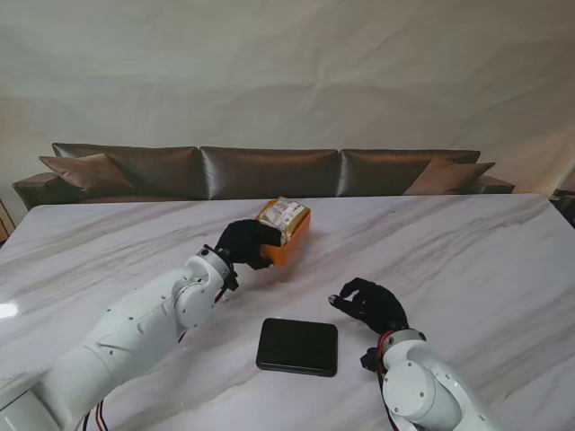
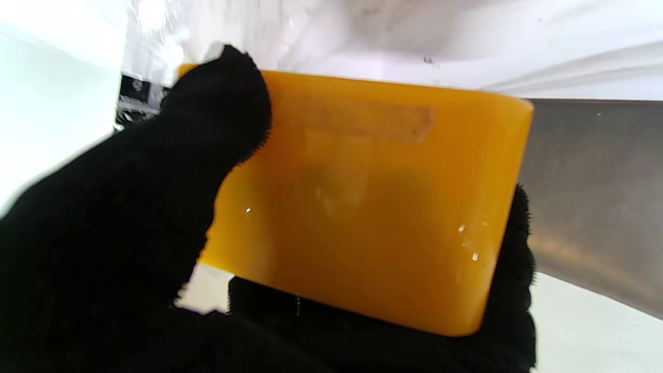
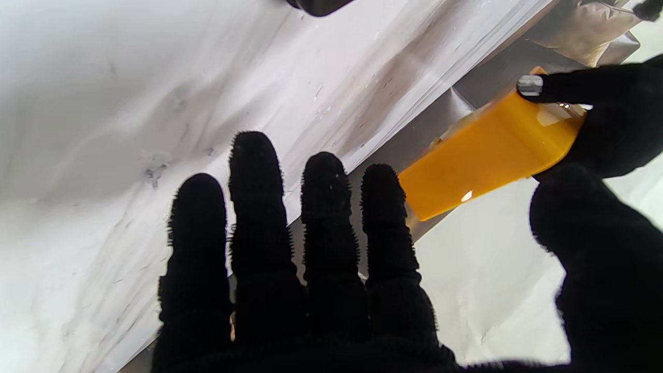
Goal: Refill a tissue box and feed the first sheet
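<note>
beyond the black lid [image 1: 297,347], left hand [image 1: 244,243] grips the orange tissue box [image 1: 293,241] holding a tissue pack [image 1: 281,213]; right hand [image 1: 370,303] empty, lid and first sheet remain.

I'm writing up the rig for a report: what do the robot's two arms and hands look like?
Both arms are glossy white with rounded, bulbous joint housings: left arm, right arm. Each ends in a five-finger hand covered by a fuzzy black knit glove: left hand, right hand. Thin red and dark cables hang beside the left arm, and red shows at the right wrist.
</note>
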Tool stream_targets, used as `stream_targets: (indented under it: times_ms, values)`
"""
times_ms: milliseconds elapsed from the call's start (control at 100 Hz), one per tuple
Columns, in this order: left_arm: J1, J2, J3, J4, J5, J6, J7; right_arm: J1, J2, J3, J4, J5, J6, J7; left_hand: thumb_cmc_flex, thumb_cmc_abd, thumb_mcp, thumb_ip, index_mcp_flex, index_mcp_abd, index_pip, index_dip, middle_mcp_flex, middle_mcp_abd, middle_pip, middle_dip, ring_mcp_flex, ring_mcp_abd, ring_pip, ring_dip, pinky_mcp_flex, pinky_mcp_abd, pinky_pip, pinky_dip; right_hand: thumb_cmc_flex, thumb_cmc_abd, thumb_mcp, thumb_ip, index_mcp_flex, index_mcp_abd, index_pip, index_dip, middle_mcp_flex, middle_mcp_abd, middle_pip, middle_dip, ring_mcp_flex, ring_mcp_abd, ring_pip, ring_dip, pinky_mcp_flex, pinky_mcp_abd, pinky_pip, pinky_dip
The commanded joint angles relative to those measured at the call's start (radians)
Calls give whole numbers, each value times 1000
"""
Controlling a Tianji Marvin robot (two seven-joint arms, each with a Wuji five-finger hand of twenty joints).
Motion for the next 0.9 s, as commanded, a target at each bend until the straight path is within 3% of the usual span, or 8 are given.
stream_targets:
  times_ms: [0,240,440,570,710,890]
  values:
    - [23,16,-44,-58,-16,10,-32,-4,-3,-4,-13,-7,-6,11,194,220,224,387,211,-50,350,118,149,69,339,106,160,-6,286,101,81,-145,1905,25,4,-14,-19,2,15,-24,5,10,26,-21,23,12,16,-9,3,-6,2,-20,3,-2]
    - [134,60,-209,-269,-105,21,-215,0,1,-29,-24,-54,-6,1,188,213,237,425,201,-53,331,126,168,62,337,106,204,-15,295,99,137,-150,1924,31,12,-76,-13,-1,-5,-23,3,12,18,-37,24,15,19,-15,15,1,6,-21,8,1]
    - [211,81,-299,-399,-251,9,-367,10,2,-65,-29,-104,-5,-19,183,203,253,465,193,-52,313,141,185,58,339,100,252,-24,304,93,195,-154,1945,25,-38,-138,29,-34,-135,0,6,16,-66,-62,44,31,-5,-20,37,15,3,-28,10,5]
    - [246,86,-333,-444,-358,-1,-430,18,-5,-96,-29,-119,15,-53,180,199,256,481,187,-47,303,149,194,57,338,95,277,-30,303,88,225,-153,1954,18,-94,-105,27,-56,-142,19,11,13,-62,-47,45,28,13,0,54,21,19,-18,24,12]
    - [280,85,-360,-483,-466,2,-475,32,-12,-139,-23,-145,61,-81,175,194,254,488,180,-40,291,158,201,53,334,88,305,-34,303,83,267,-149,1967,6,-196,-39,25,-105,-123,52,-1,-4,-44,-19,32,16,45,34,77,28,45,6,46,18]
    - [326,86,-390,-541,-551,28,-505,67,-39,-204,16,-166,122,-177,164,191,248,484,172,-30,276,169,216,48,324,75,314,-47,337,59,323,-145,1986,-20,-271,4,23,-120,4,67,1,-10,76,10,39,10,155,71,137,38,133,48,112,21]
